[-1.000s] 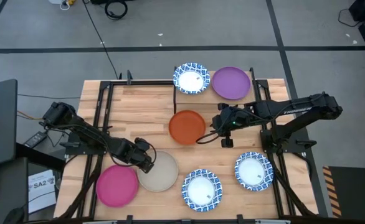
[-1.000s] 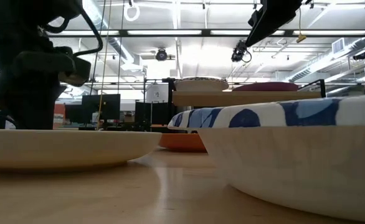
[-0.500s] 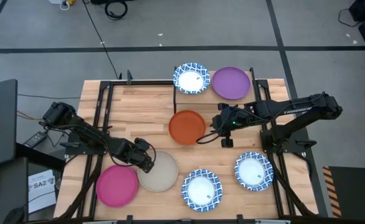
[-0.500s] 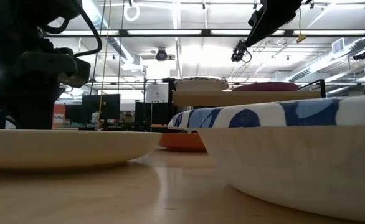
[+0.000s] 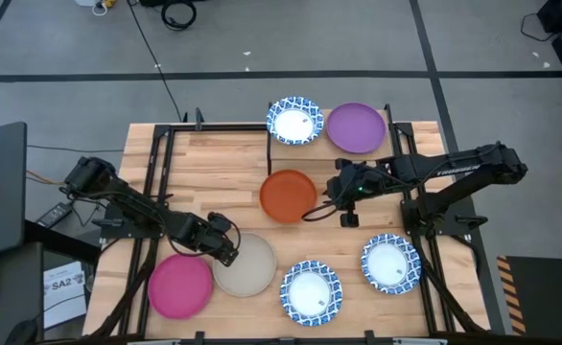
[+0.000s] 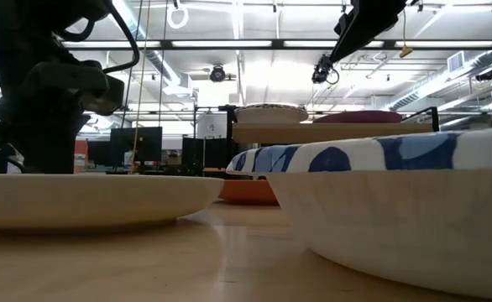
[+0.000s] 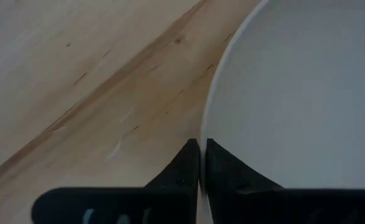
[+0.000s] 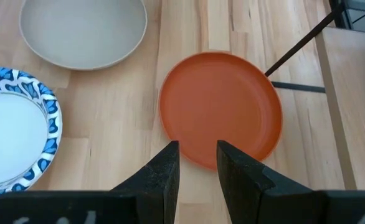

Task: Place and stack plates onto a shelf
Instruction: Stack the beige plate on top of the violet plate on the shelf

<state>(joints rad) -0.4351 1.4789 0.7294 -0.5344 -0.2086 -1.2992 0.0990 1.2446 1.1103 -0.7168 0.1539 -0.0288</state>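
Note:
My left gripper (image 5: pixel 226 251) is shut on the left rim of the beige plate (image 5: pixel 246 265), which lies near the table's front beside the pink plate (image 5: pixel 180 286). The orange plate (image 5: pixel 287 195) rests flat on the table in front of the shelf (image 5: pixel 325 146). My right gripper (image 8: pixel 198 155) hangs open above the orange plate's (image 8: pixel 220 109) right rim, touching nothing. A blue-rimmed plate (image 5: pixel 294 121) and the purple plate (image 5: pixel 356 127) sit on the shelf. My left gripper pinches the beige plate's rim (image 7: pixel 202 132) on the plate's left side, one finger over the inside of the plate and one outside it. The fingers come from the table's left, slanting down. The plate's underside (image 6: pixel 78 225) lies on the table.
Two more blue-rimmed plates (image 5: pixel 309 292) (image 5: pixel 390 264) lie at the front right of the table. Black frame rails (image 5: pixel 161 172) run along the table's left and right sides. Bare wood (image 5: pixel 214 172) lies left of the shelf.
My left gripper has shut on the beige plate's rim. The plate has shifted a little toward the table's right. My right gripper has kept still.

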